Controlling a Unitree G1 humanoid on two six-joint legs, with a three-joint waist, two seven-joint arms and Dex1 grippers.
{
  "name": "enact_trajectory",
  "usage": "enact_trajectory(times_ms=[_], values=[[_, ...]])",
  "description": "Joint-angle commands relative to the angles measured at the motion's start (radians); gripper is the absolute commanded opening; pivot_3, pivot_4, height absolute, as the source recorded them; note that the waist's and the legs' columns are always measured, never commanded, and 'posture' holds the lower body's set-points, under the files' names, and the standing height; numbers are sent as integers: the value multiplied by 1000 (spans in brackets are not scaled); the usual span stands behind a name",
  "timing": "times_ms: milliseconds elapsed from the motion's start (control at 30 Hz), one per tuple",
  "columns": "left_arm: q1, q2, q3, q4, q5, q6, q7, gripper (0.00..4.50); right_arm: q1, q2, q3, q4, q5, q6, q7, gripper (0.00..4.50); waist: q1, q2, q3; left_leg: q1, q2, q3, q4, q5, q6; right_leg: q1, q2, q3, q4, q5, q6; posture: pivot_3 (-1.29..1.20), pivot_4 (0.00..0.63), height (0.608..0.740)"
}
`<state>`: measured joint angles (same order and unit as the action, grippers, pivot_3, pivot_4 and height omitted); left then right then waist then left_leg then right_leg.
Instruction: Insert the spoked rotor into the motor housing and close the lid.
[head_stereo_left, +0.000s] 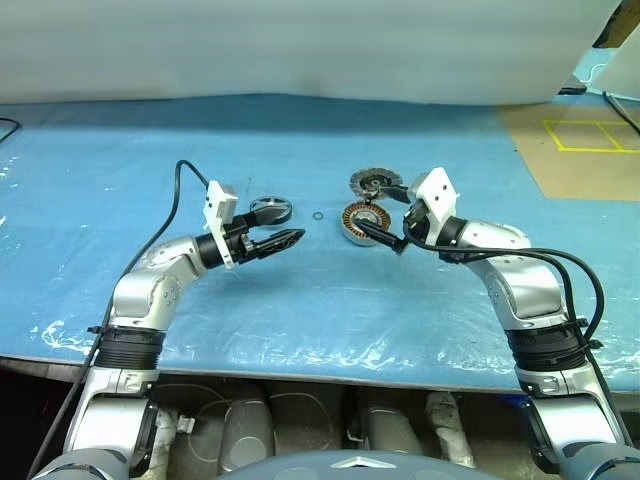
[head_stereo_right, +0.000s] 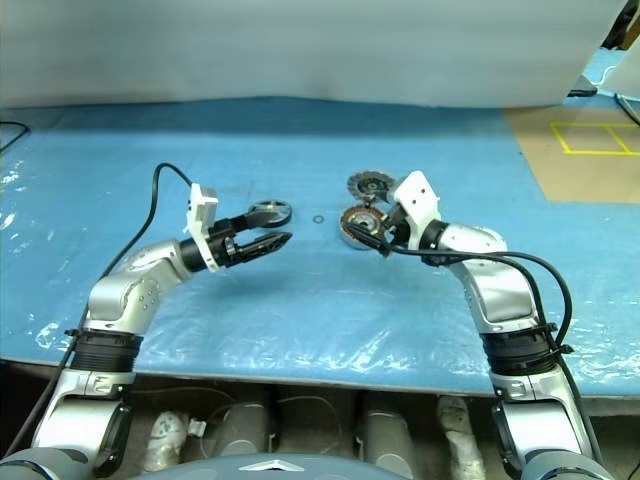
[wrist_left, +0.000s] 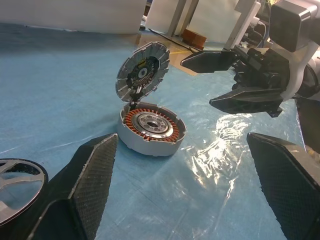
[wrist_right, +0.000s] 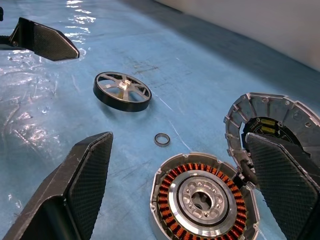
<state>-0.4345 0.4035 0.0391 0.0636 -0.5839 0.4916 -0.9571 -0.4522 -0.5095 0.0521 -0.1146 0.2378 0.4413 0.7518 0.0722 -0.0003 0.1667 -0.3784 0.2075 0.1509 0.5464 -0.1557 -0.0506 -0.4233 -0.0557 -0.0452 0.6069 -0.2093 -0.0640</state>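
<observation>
you're at the very start: nothing is picked up yet. the rotor (wrist_right: 122, 91) lies flat on the blue sheet (head_stereo_left: 300, 300), just past your left gripper (head_stereo_left: 283, 241), whose fingers are spread with nothing between them. the housing (wrist_right: 202, 200) sits apart from it, windings up, with the lid (wrist_right: 272, 130) standing tilted open at its far edge and a small ring (wrist_right: 162, 139) lying between rotor and housing. your right gripper (wrist_left: 220, 80) hangs by the housing, also spread and holding nothing. next, bring the left down over the rotor's rim and close on it.
</observation>
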Motion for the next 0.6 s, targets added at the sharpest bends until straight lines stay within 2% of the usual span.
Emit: enact_trajectory(times_ms=[33, 333, 600], values=[[-21, 5, 18, -28, -15, 3, -1, 4379, -5, -6, -4, -38, 6, -22, 6, 4471, 0, 0, 0, 0, 0, 0, 0, 0, 0, 0, 0, 0, 0, 0, 0, 0, 150, 740], [-26, -14, 12, -2, 31, -43, 38, 4379, 4, -6, 0, -45, 0, -17, 8, 4471, 0, 0, 0, 0, 0, 0, 0, 0, 0, 0, 0, 0, 0, 0, 0, 0, 150, 740], [-100, -85, -2, 109, 148, -121, 201, 4379, 25, -15, -18, -15, -34, -33, -23, 4471, 1, 0, 0, 0, 0, 0, 0, 0, 0, 0, 0, 0, 0, 0, 0, 0, 150, 740]])
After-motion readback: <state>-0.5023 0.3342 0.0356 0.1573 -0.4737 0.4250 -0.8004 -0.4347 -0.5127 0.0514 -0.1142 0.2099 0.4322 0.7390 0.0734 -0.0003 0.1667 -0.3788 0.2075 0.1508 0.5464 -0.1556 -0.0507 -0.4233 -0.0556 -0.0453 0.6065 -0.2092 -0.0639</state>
